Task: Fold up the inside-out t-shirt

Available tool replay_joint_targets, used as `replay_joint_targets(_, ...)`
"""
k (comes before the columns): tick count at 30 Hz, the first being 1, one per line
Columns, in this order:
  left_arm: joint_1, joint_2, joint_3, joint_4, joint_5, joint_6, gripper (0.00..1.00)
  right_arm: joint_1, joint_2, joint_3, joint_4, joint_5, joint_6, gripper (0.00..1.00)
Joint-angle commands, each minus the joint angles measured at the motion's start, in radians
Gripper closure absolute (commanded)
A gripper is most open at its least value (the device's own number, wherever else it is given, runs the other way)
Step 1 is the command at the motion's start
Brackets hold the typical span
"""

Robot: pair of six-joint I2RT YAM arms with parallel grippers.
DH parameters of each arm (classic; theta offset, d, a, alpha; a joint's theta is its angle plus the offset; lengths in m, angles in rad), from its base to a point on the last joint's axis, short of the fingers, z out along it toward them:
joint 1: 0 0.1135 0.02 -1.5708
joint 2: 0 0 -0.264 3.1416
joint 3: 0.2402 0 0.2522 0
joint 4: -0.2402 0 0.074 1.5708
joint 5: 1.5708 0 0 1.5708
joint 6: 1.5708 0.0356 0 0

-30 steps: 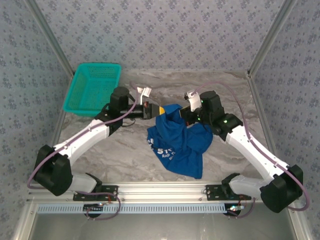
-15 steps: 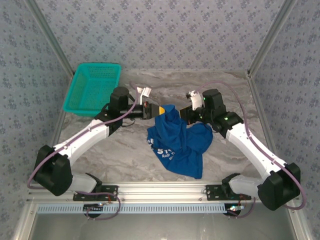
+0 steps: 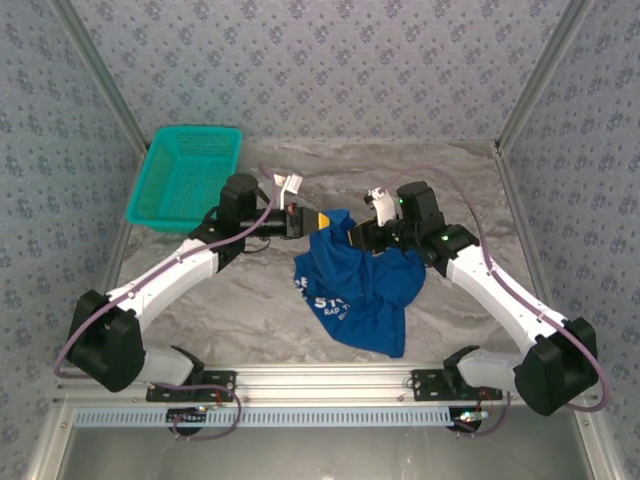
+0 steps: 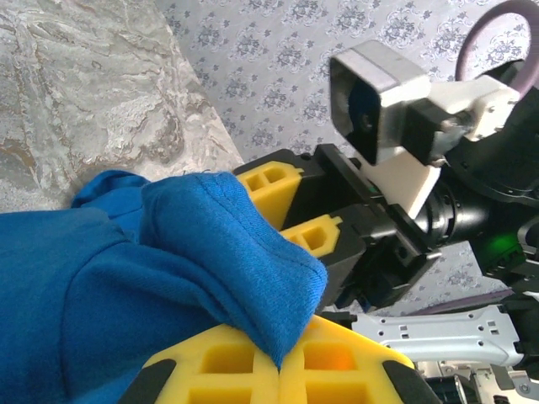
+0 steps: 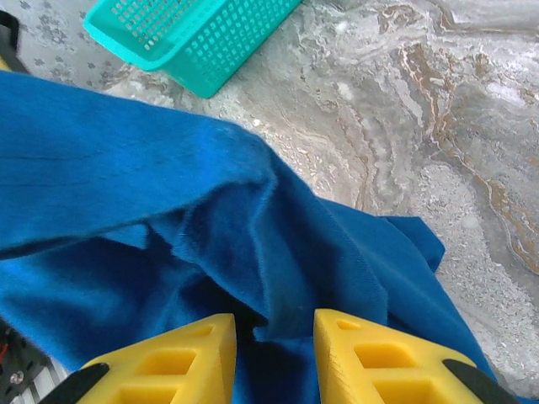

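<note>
We list one inside-out t-shirt (image 3: 355, 290): royal-blue soft cloth, crumpled in a heap on the grey marbled worktop (image 3: 250, 300), near its middle and between the two arms. In the top view, pale lettering shows on the near-left fold, and a loose flap reaches toward the near rail. The far corner of the heap is drawn up off the worktop into a peak. We record the left pincer (image 4: 278, 366) clenched on a rolled fold of that peak, with blue cloth pinched between its yellow fingers. The right pincer (image 5: 274, 326) is released just beside it, its yellow fingers parted over the cloth with a dark crease in the gap. One teal mesh basket (image 3: 187, 175) sits at the far left corner, well apart from the shirt.
</note>
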Motion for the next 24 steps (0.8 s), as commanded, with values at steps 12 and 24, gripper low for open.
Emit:
replay_joint_targets(12, 0.008, -0.041, 0.015, 0.014, 0.018, 0.024, 1.0, 0.01, 0.083, 0.086, 0.05, 0.001, -0.019, 0.78)
replay_joint_targets(24, 0.024, 0.022, 0.08, -0.316, -0.502, 0.211, 0.98, -0.146, -0.085, 0.166, -0.139, -0.388, 0.148, 1.0)
